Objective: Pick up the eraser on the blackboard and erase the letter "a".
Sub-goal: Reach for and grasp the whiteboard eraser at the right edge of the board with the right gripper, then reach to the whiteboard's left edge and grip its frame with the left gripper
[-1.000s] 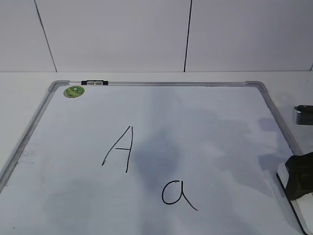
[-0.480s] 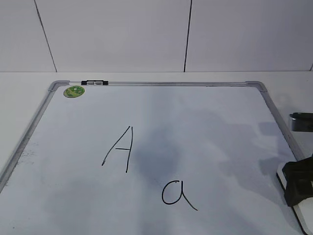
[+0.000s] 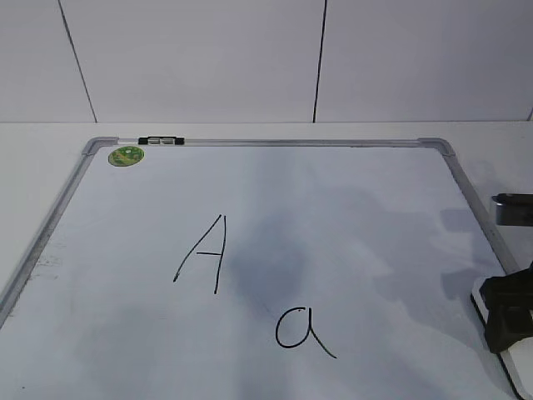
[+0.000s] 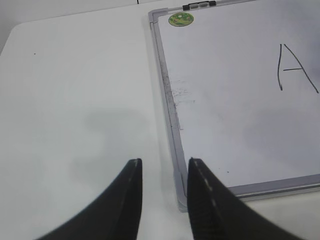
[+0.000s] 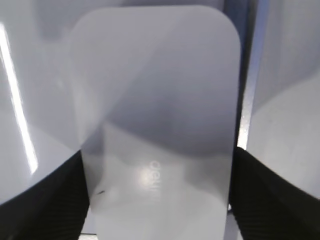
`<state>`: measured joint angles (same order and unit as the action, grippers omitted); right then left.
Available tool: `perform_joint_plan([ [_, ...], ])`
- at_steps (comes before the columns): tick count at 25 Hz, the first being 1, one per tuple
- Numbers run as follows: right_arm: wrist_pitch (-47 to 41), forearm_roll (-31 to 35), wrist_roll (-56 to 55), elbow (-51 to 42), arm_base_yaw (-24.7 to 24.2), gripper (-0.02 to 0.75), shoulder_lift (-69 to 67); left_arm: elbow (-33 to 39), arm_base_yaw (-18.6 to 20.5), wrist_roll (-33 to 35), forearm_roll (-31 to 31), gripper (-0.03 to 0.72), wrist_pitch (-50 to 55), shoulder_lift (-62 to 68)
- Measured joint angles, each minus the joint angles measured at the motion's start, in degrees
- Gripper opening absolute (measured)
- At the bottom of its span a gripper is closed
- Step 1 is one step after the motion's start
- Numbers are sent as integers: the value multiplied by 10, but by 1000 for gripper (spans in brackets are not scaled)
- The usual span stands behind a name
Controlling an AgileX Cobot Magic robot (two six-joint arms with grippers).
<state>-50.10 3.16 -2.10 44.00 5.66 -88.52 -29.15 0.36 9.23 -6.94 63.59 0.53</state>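
Eraser (image 5: 157, 125): white block at the blackboard's (image 3: 350, 217) right edge, by the frame, between the right gripper's (image 5: 159, 195) jaws.
Right jaws: one dark finger against each long side of the eraser, not yet pinching it.
Left gripper (image 4: 164, 200): over the bench (image 4: 75, 100) beside the board's near-left corner; jaws spread narrowly, holding nothing.
Letter "a" (image 3: 304, 331): intact, lower centre, right of and below capital "A" (image 3: 204, 252).
Green sticker (image 3: 126, 155): far-left corner.
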Motion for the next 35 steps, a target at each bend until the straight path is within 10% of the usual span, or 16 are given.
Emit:
perform_joint_plan([
  [35,1,6,0,0,0,560,0,0,0,0,0,235,0,0],
])
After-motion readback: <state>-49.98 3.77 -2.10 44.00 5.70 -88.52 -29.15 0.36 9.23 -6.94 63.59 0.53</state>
